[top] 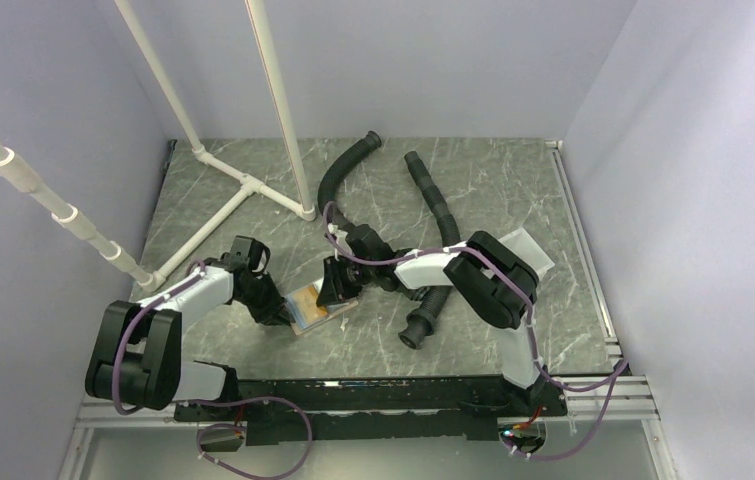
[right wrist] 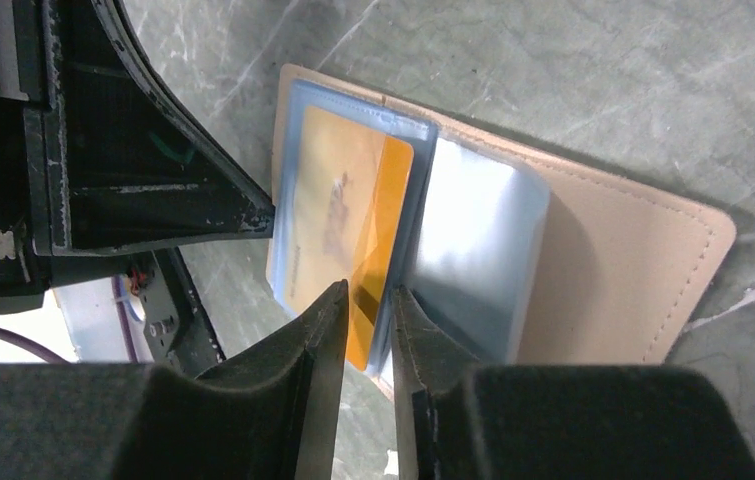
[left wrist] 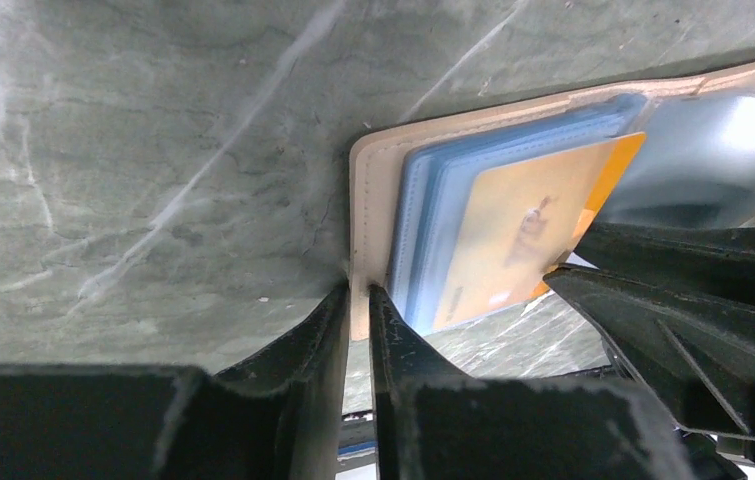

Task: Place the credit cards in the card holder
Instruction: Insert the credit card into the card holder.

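The tan card holder (top: pixel 303 312) lies open on the table, its blue clear sleeves facing up. My left gripper (left wrist: pixel 360 290) is shut on the tan edge of the holder (left wrist: pixel 373 170). An orange-yellow credit card (right wrist: pixel 343 200) sits mostly inside a sleeve, with one bright edge sticking out. My right gripper (right wrist: pixel 371 292) stands at that edge with its jaws narrowly apart and the card's edge between them. The card also shows in the left wrist view (left wrist: pixel 523 220). An empty sleeve (right wrist: pixel 478 240) lies to its right on the holder's tan flap (right wrist: pixel 613 260). No other cards are in view.
Two black ribbed hoses (top: pixel 433 200) lie behind and to the right of the holder. A white tray (top: pixel 531 250) is partly hidden behind the right arm. A white pipe frame (top: pixel 243 185) stands at the back left.
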Controlling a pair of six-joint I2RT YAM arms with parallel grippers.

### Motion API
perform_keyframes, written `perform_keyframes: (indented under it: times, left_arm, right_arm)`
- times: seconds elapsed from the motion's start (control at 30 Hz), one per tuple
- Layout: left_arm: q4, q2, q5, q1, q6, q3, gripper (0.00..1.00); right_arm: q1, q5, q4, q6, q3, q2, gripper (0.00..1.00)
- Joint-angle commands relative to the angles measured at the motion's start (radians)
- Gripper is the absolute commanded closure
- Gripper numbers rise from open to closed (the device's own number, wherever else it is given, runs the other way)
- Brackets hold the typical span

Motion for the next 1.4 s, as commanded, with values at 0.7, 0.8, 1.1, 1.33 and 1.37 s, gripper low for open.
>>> perform_keyframes:
  times: [0.7, 0.8, 1.1, 1.33, 1.37]
  left_arm:
    - [-0.006, -0.041, -0.054, -0.019, 0.018, 0.035, 0.80]
    - [-0.049, -0.076, -0.076, -0.017, 0.015, 0.037, 0.75]
    - [-0.078, -0.154, -0.043, -0.017, -0.012, 0.036, 0.59]
    - [-0.036, -0.177, 0.006, -0.016, -0.036, 0.033, 0.63]
    - [-0.031, -0.173, 0.012, -0.014, -0.038, 0.034, 0.63]
  right_arm:
    - [0.048, 0.066, -0.092, -0.082, 0.084, -0.040, 0.72]
    - [0.049, 0.155, -0.182, -0.170, 0.075, -0.091, 0.68]
    - [0.051, 0.143, -0.205, -0.202, 0.128, -0.057, 0.67]
    - [0.059, 0.159, -0.211, -0.221, 0.159, -0.024, 0.70]
    - [0.063, 0.165, -0.215, -0.224, 0.165, -0.021, 0.70]
